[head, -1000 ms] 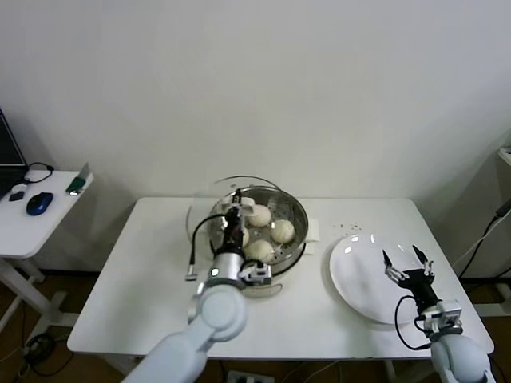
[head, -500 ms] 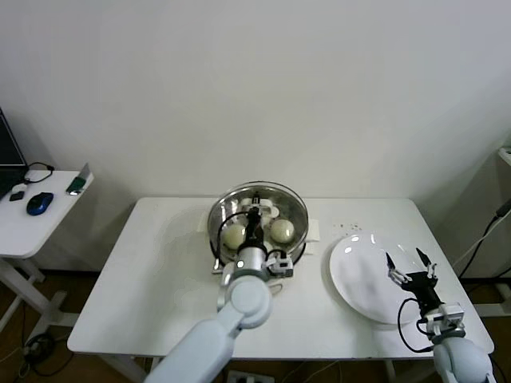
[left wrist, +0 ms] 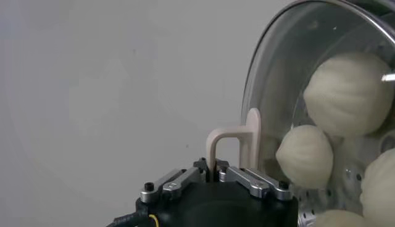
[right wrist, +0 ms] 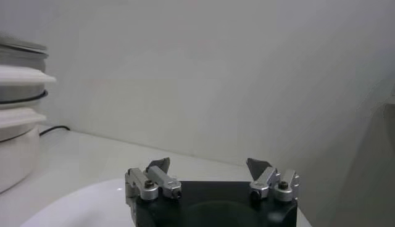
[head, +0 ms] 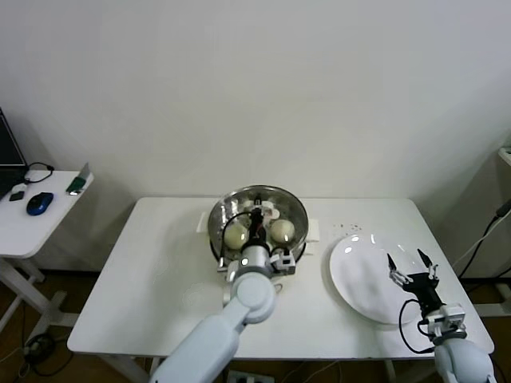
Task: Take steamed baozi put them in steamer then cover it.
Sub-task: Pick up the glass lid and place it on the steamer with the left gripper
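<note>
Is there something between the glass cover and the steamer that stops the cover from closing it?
Nothing visible does. The cover already sits over the steamer, with the baozi showing behind its glass. The left claw is shut on the cover's handle. The right claw is open above the white plate, away from the steamer.

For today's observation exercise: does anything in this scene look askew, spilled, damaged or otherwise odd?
Nothing stands out. The cover sits level on the steamer, with the baozi inside and the left claw shut on its handle. The white plate lies flat and bare on the table under the open right claw.
</note>
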`<control>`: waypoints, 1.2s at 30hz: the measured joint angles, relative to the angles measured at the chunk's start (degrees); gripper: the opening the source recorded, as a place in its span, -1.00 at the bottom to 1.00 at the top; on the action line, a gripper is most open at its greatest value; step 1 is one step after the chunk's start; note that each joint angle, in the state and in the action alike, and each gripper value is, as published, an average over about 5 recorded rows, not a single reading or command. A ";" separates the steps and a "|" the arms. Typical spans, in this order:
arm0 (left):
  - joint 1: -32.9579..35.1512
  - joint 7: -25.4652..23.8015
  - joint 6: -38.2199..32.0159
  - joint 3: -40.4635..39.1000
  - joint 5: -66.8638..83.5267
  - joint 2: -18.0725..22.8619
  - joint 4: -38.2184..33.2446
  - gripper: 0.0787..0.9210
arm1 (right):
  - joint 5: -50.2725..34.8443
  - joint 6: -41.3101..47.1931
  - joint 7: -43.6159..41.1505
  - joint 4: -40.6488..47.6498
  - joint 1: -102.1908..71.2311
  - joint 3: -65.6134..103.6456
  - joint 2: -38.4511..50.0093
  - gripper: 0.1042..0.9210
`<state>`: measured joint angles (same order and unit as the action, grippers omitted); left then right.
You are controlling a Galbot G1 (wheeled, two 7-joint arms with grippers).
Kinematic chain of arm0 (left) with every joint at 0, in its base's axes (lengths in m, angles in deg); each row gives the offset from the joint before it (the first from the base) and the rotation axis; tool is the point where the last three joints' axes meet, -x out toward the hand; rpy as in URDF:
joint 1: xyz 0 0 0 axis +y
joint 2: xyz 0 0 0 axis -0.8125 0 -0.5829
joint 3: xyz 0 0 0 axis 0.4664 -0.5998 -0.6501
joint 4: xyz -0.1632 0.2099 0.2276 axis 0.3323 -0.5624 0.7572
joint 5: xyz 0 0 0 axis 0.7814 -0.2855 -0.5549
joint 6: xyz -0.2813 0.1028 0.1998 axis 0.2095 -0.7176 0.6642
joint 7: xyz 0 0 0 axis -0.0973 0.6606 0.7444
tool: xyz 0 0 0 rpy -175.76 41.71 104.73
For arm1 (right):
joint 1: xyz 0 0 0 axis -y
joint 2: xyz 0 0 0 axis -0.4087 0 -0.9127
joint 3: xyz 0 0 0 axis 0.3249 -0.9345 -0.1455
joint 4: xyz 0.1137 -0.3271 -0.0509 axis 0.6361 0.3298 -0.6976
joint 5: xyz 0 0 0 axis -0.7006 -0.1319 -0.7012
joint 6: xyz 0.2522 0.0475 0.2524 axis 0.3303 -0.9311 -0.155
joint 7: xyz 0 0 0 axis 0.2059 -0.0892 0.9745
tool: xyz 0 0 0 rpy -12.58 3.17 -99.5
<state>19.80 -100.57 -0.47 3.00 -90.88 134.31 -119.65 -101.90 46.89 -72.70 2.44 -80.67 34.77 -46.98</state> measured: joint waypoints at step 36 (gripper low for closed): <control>1.51 -1.18 -0.01 -0.20 1.27 -2.97 -3.31 0.05 | -0.19 2.62 -1.01 -1.21 0.26 0.64 -0.60 0.76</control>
<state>21.31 -101.75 -0.48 2.80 -89.61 131.34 -122.96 -102.10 49.51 -73.71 1.23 -80.41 35.41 -47.58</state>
